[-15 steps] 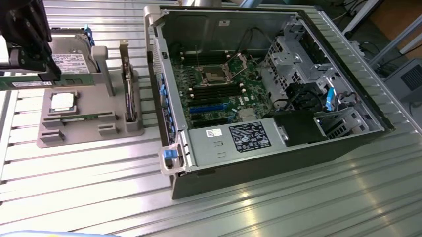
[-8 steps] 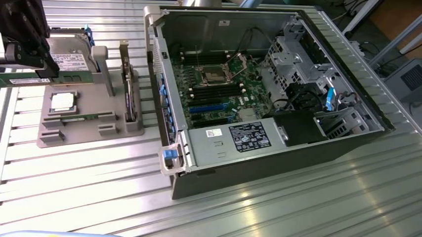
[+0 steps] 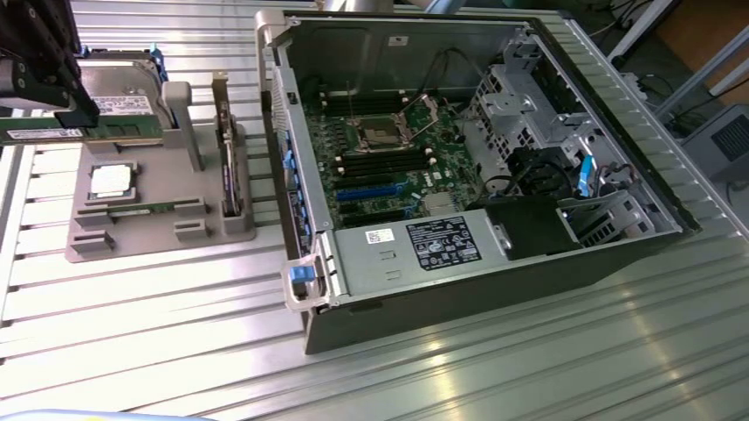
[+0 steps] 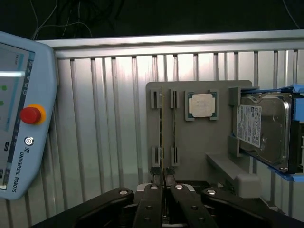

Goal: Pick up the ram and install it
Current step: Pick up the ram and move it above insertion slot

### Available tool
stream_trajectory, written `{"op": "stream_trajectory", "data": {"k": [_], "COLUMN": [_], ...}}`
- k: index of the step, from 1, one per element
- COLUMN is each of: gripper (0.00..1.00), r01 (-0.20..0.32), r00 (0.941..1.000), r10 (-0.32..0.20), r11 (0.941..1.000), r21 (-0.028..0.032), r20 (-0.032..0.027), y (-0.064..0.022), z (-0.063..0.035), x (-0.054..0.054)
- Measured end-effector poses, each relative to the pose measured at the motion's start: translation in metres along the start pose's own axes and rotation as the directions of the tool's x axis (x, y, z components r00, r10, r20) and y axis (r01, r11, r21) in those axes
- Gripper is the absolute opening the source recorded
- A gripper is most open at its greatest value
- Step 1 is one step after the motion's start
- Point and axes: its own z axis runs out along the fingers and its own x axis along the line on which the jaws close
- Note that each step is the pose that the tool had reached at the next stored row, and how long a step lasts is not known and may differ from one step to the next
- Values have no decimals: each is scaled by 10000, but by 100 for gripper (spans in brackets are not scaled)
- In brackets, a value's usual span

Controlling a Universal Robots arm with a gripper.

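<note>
Gripper (image 3: 70, 118) clamps the ram (image 3: 41, 134), level, over the holder's (image 3: 153, 230) corner; case (image 3: 351, 44) lies toward the exterior view's right.

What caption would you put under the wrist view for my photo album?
Robot's jaws shut on a thin green RAM stick above a grey tray carrying a processor chip and hard drive.
</note>
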Motion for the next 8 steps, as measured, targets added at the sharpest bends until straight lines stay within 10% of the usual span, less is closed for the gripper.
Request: {"op": "stream_trajectory", "data": {"k": [8], "gripper": [12], "r01": [1], "r00": [10000], "r10": [-1], "r11": [10000], "r21": [0], "r20": [0], "y": [-4], "z": [-135], "x": [-1]}}
